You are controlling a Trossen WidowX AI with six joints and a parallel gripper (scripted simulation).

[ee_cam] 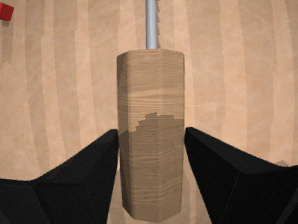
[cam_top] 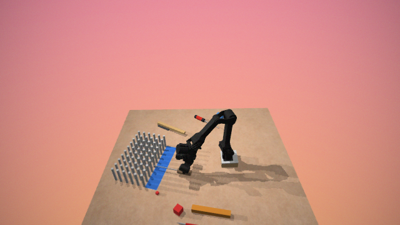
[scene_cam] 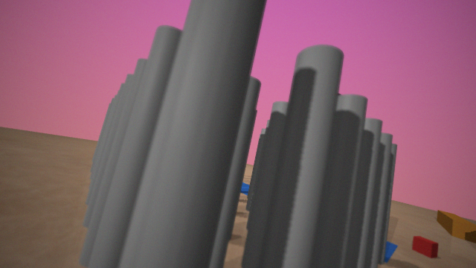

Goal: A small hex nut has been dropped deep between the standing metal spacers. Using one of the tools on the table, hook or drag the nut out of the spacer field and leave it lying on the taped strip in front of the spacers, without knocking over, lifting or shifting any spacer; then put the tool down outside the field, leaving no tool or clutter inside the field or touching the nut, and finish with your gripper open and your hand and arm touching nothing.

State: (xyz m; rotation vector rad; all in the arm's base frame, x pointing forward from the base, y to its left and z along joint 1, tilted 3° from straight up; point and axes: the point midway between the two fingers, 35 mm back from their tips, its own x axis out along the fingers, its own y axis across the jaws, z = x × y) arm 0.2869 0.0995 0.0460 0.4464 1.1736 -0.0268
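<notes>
Hex nut: too small or hidden, exact spot cannot be told in any view.
Spacers: grey metal field [cam_top: 114, 174] [scene_cam: 193, 130], toward the left edge of the worktop [cam_top: 265, 134] [scene_cam: 41, 167] as seen from above; visible ones upright.
Taped strip: blue [cam_top: 160, 169] [scene_cam: 390, 251], along the spacers' inner side, facing the arm.
Rod: thin, grey [cam_top: 169, 169] [ee_cam: 151, 25], crosses above the strip; its far end is at the front spacers, contact cannot be told.
Wooden handle: faceted [cam_top: 179, 171] [ee_cam: 151, 90], on the arm side of the strip, in line with the rod.
Tool: closed on the wooden handle, one finger per side [cam_top: 184, 169] [ee_cam: 152, 132].
Arm: black [cam_top: 206, 132], bent high, reaching left from its pale base [cam_top: 236, 162], which sits right of centre.
Small red block: [cam_top: 157, 192] [scene_cam: 425, 246] [ee_cam: 6, 11], just past the strip's bottom end.
Red cube: [cam_top: 178, 209], toward the bottom edge.
Orange bar: [cam_top: 211, 211] [scene_cam: 451, 227], right beside the cube.
Red pointed item: [cam_top: 189, 224], bottom edge, cut off by the view.
Yellow stick: [cam_top: 171, 128], upper left part, dark piece alongside.
Screwdriver: red-black handle [cam_top: 200, 119], near the top edge.
Blue item: [cam_top: 219, 115], mostly behind the arm.
</notes>
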